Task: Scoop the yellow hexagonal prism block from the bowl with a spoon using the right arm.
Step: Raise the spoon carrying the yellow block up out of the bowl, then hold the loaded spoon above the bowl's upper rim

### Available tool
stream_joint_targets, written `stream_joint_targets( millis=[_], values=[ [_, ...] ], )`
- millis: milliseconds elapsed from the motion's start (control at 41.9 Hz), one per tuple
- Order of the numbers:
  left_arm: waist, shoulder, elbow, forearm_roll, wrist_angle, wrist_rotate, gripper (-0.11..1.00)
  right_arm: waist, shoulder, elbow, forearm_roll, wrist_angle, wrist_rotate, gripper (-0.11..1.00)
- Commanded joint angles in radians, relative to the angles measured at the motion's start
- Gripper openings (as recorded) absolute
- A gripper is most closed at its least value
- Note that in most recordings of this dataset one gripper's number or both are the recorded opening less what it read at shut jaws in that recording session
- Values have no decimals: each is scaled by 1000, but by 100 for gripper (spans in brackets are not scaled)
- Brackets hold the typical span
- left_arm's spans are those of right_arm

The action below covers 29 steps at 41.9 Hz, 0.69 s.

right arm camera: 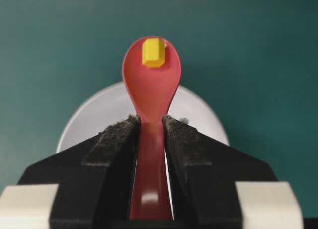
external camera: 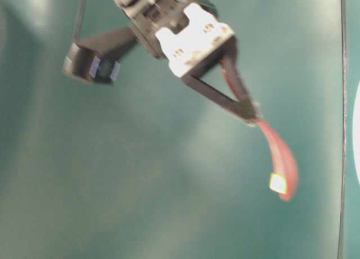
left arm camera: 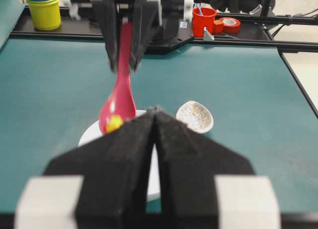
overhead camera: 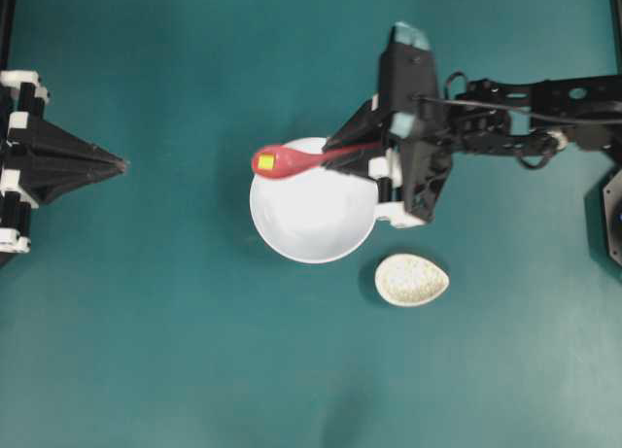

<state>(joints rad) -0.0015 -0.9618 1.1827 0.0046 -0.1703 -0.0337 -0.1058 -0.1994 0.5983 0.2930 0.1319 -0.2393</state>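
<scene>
My right gripper (right arm camera: 150,120) is shut on the handle of the pinkish-red spoon (right arm camera: 152,87), holding it tilted scoop-down above the white bowl (overhead camera: 316,220). The yellow hexagonal prism block (right arm camera: 153,53) rests near the tip of the scoop. From overhead the spoon (overhead camera: 292,160) reaches left over the bowl's upper-left rim, with the block (overhead camera: 265,162) in its scoop and the right gripper (overhead camera: 342,149) at the handle. The table-level view shows the spoon (external camera: 281,158) hanging from the gripper with the block (external camera: 277,183) near its end. My left gripper (left arm camera: 155,111) is shut and holds nothing, at the far left (overhead camera: 121,163).
A speckled beige teardrop spoon rest (overhead camera: 411,279) lies just right of and below the bowl. At the table's far edge in the left wrist view stand a yellow and blue cup stack (left arm camera: 43,8), a red cup (left arm camera: 203,21) and tape rolls (left arm camera: 230,25).
</scene>
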Motion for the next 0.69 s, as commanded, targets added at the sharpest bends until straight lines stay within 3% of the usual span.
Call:
stream_joint_targets(
  millis=[0,286,668],
  values=[
    [0,8,-14,3,-9,-2,-1,3,-69,14,-5,-41,-2,22],
    [0,8,-15,3,-11,-2,-1,3,-184,107,-8,-167,-3,22],
    [0,3,-15,2,-8,-12,-1,17,-224,135,-6,-209,-3,22]
  ],
)
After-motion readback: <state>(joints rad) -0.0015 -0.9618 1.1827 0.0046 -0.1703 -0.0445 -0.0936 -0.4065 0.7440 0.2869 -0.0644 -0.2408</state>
